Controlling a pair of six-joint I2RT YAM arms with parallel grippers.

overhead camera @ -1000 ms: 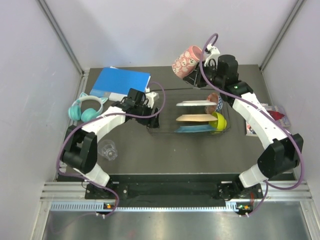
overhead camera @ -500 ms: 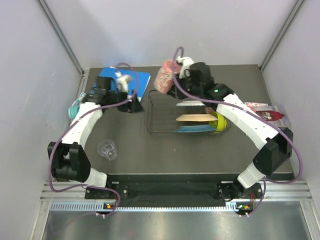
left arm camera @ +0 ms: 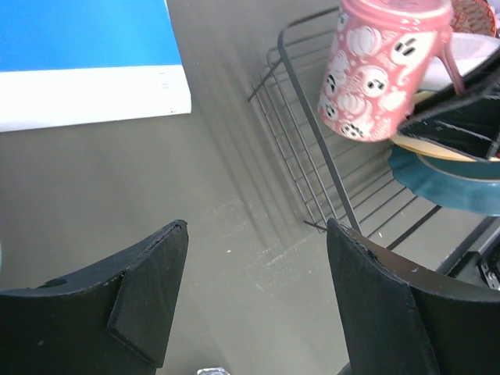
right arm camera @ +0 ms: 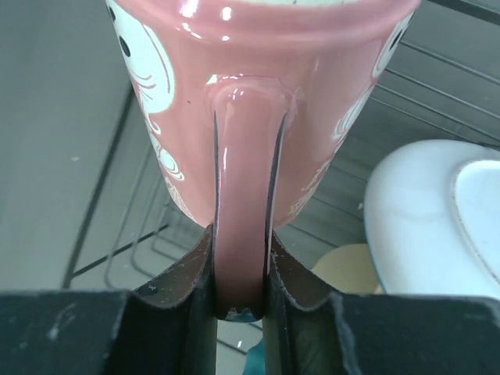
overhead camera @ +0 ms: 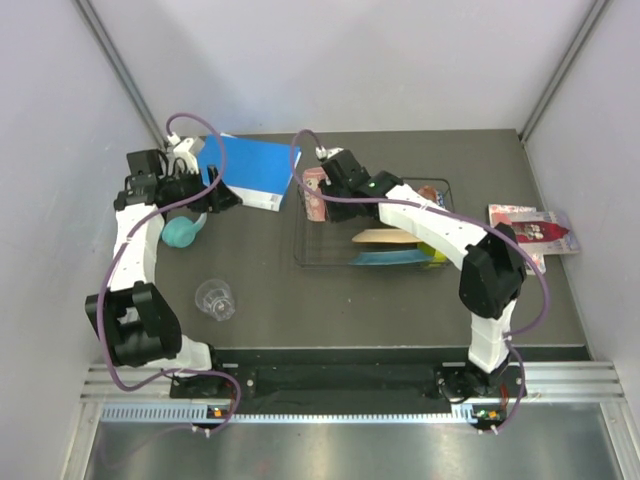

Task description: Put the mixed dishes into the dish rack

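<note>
- Standing upright on the table, nearest of all and well left of the rack, is the clear glass (overhead camera: 215,298), with neither gripper on it.
- Farther in, the dish rack (overhead camera: 325,240) sits mid-table; 3 plates stand on edge in its right half.
- Of these, the teal scalloped plate (overhead camera: 380,257) is nearest, the peach plate (overhead camera: 385,237) is behind it, and the white plate (right arm camera: 422,226) is farthest.
- At the rack's right end the lime bowl (overhead camera: 437,252) leans by the plates; the red patterned bowl (overhead camera: 428,191) lies beyond it.
- Left of the rack, the teal headphones (overhead camera: 182,232) lie on the table under the left arm.
- Just past them the left gripper (left arm camera: 258,230) hovers over bare table, its 2 fingers spread wide with nothing between them.
- Over the rack's far left end, the right gripper (right arm camera: 241,262) is clamped on the handle of the pink mug (left arm camera: 383,70); whether the mug touches the wires I cannot tell.
- Farthest on the left lies the blue book (overhead camera: 245,168).
</note>
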